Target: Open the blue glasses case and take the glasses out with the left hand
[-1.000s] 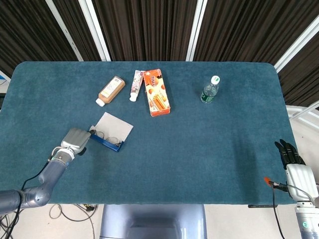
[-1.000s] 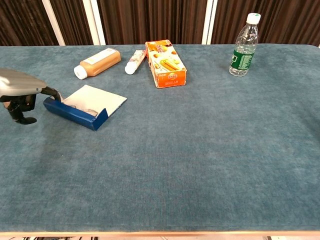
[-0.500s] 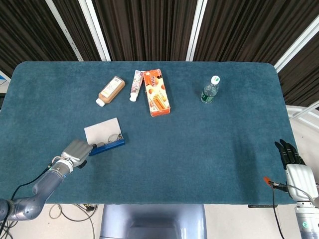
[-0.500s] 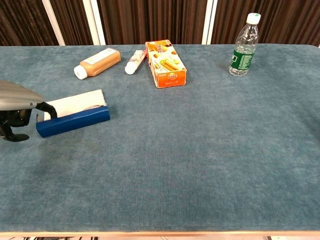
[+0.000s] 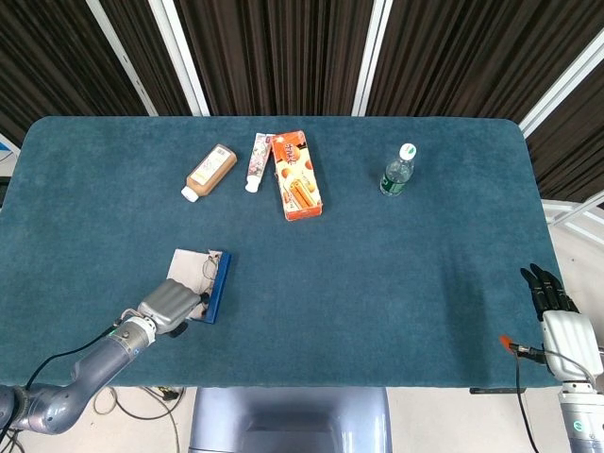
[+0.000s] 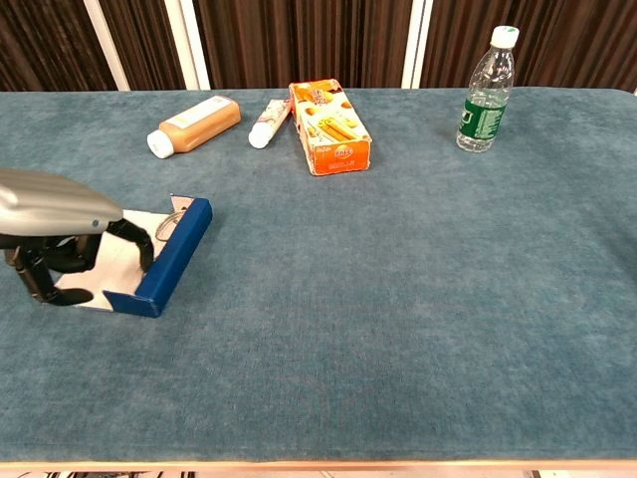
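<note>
blue glasses case [image 6: 171, 259] lies open, glasses [image 6: 171, 220] inside; left hand [image 6: 55, 214] fingers [image 6: 134, 242] curl into it.

Both views are bright and evenly lit, with soft light that seems to fall from overhead. Shadows are faint and short: a small dark patch lies under the left hand [image 6: 55, 234] in the chest view, and the water bottle [image 5: 398, 170] casts only a slight shadow at its base in the head view. The teal table [image 5: 377, 283] shows no glare. Behind the water bottle, the dark curtain keeps its fine stripes. Focus is sharp throughout, with no motion blur; straight edges bend little.
</note>
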Robot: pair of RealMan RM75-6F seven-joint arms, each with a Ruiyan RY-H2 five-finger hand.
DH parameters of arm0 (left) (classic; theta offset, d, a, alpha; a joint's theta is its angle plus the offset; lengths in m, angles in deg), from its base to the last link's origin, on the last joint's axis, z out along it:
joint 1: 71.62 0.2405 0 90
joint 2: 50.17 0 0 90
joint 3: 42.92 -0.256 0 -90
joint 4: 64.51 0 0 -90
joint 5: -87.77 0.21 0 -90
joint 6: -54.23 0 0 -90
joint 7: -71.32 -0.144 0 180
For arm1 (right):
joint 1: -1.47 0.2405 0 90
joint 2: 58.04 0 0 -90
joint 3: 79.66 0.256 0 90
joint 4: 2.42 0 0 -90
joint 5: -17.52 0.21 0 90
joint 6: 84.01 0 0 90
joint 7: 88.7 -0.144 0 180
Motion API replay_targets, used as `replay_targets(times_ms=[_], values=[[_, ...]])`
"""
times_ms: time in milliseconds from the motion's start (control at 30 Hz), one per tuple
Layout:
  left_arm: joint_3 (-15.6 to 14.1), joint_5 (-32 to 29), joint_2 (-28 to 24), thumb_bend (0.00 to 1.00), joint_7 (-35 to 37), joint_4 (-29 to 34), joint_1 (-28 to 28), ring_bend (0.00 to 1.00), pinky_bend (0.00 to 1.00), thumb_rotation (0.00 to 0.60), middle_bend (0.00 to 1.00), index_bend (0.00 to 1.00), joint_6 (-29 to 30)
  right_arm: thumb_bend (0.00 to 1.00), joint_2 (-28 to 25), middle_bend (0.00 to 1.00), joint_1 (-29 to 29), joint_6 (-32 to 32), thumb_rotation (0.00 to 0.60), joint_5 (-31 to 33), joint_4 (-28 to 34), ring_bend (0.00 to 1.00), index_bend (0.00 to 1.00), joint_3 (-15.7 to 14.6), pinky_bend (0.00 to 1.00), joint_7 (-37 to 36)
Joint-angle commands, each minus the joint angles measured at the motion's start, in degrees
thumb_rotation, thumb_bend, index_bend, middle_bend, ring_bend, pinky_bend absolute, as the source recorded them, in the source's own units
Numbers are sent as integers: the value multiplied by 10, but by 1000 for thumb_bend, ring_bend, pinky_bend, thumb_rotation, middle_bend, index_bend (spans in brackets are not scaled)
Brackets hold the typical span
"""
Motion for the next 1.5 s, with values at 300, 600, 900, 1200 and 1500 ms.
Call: replay_targets(times_ms=[300, 600, 900, 1200, 1500], values=[[46, 50, 12, 378, 71, -43, -2, 750, 892, 600, 920, 7, -5, 224, 0, 0, 1, 1, 600, 0, 0, 0, 0, 0, 228, 0], [18, -118, 48, 377, -51, -101, -138, 745, 892, 600, 917, 0, -87, 236, -1, 0, 0, 2, 600, 3, 1, 0, 0, 0, 229, -2], [-23, -250, 77, 400, -96, -127, -223, 746, 892, 600, 919, 0, -85, 239, -3, 0, 0, 5, 600, 3, 2, 0, 0, 0, 229, -8], [-72, -317, 79, 416, -107, -123, -257, 746, 892, 600, 921, 30, -71, 243, -4, 0, 0, 4, 600, 3, 3, 0, 0, 0, 229, -10], [-110, -310, 39, 427, -89, -99, -250, 746, 892, 600, 924, 49, -60, 245, -3, 0, 0, 5, 600, 3, 4, 0, 0, -1, 229, -7]])
